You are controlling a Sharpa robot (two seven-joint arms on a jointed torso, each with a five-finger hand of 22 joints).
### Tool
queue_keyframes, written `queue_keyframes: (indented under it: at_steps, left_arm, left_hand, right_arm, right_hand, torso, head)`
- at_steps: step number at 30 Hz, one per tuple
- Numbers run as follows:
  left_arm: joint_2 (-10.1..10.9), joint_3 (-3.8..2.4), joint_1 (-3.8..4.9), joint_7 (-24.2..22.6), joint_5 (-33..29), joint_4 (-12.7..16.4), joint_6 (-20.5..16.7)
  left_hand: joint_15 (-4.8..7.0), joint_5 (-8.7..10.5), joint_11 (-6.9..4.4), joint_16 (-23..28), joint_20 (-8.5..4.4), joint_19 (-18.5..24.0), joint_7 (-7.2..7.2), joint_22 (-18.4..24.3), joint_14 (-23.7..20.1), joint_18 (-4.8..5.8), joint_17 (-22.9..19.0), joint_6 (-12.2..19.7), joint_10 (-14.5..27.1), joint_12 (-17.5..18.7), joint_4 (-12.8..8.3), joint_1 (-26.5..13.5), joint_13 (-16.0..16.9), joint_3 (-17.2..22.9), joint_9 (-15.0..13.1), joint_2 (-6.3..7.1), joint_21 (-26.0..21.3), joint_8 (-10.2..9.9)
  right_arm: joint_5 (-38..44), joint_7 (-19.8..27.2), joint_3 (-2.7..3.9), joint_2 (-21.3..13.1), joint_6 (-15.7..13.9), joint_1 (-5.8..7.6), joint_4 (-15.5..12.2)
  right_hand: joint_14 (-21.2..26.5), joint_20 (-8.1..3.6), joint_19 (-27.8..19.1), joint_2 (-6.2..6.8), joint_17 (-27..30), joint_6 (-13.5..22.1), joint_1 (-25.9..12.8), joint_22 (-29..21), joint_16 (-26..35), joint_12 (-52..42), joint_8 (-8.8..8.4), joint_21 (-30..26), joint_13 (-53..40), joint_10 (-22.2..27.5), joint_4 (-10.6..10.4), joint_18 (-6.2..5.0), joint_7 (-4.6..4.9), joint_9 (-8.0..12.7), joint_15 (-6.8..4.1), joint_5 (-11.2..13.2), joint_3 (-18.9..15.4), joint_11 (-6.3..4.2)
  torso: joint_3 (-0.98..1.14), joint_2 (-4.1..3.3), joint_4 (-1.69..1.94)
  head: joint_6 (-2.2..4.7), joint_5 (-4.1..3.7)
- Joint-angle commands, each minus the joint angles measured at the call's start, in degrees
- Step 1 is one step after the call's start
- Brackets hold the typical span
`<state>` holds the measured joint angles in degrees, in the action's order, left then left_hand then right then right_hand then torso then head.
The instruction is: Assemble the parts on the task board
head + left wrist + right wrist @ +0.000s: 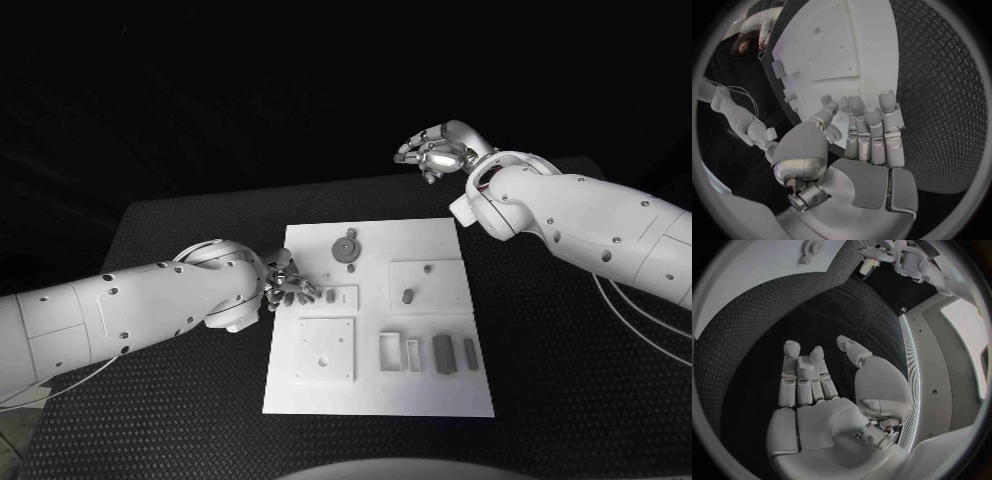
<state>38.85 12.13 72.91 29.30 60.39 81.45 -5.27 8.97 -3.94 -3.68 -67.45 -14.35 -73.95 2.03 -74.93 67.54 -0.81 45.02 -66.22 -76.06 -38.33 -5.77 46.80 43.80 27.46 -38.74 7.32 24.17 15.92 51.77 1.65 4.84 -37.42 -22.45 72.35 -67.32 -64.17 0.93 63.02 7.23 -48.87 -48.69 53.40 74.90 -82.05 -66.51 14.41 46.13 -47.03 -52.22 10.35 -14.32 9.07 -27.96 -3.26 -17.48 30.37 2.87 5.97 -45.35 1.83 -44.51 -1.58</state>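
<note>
The white task board [378,390] lies in the middle of the table. On it are a grey round toothed part [348,247], a small part [408,295] on a raised square block, and two dark bars [444,353] near pale frames [391,350]. My left hand [286,283] is at the board's left edge, its fingers [873,130] stretched out over the board [848,45] and holding nothing. My right hand [433,152] hangs high beyond the board's far right corner, fingers [804,375] curled in toward the thumb and part open, palm bare. The right wrist view also catches the board [754,270] and the toothed part [811,247].
A raised square plate [326,348] sits on the board's near left. Black textured table [159,400] surrounds the board on all sides. Small parts [786,85] line the board's edge in the left wrist view.
</note>
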Motion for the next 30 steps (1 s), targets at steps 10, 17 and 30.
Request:
queue_keyframes:
  at_steps: [10,17,30]
  left_arm:
    - [0.0,0.01,-0.06,-0.7,0.1,0.4,-1.1]
    - [0.1,-0.02,-0.06,-0.7,0.2,0.5,-1.1]
    - [0.2,-0.15,-0.05,-0.7,0.2,0.8,0.0]
  left_hand:
    - [0.67,0.19,-0.43,-0.7,-0.57,-0.4,0.07,-1.1,0.2,-0.46,0.0,-0.5,-0.4,-0.8,1.0,0.2,0.3,0.1,-0.2,0.85,0.4,0.4]
    - [0.81,0.11,-0.58,-1.1,-0.68,-0.7,-0.07,-1.2,0.3,-0.5,0.0,-0.7,-0.6,-1.1,1.1,0.5,0.5,0.2,-0.2,0.79,0.7,0.6]
    - [0.99,-0.29,-0.75,-1.7,-0.83,-0.9,-0.24,-1.3,0.5,-0.5,0.0,-1.0,-0.7,-1.6,0.7,1.3,0.7,-0.1,-0.3,0.03,1.2,0.9]
  right_arm:
    - [0.0,0.5,0.03,-0.1,0.5,-0.11,0.0]
    - [0.0,0.5,0.03,0.0,0.6,-0.16,0.0]
    - [0.0,0.5,0.03,0.0,0.6,-0.25,0.0]
  right_hand:
    - [0.5,-0.27,0.0,0.2,-0.1,0.0,-0.5,1.1,0.3,-0.3,-0.3,-0.2,0.1,0.5,-0.3,-0.67,0.32,0.1,0.01,-0.2,0.1,0.09]
    - [0.5,-0.27,0.0,0.2,-0.1,0.0,-0.5,1.1,0.3,-0.3,-0.3,-0.2,0.1,0.5,-0.3,-0.67,0.32,0.1,0.01,-0.2,0.1,0.1]
    - [0.5,-0.27,0.0,0.18,-0.1,0.0,-0.5,1.1,0.3,-0.4,-0.3,-0.2,0.1,0.5,-0.3,-0.67,0.32,0.1,0.02,-0.2,0.1,0.1]
  torso:
    - [-0.01,0.0,0.0]
    - [-0.03,-0.01,0.0]
    - [-0.04,-0.01,0.01]
  head:
    - [-0.04,-0.09]
    - [-0.04,-0.08]
    - [-0.11,-0.11]
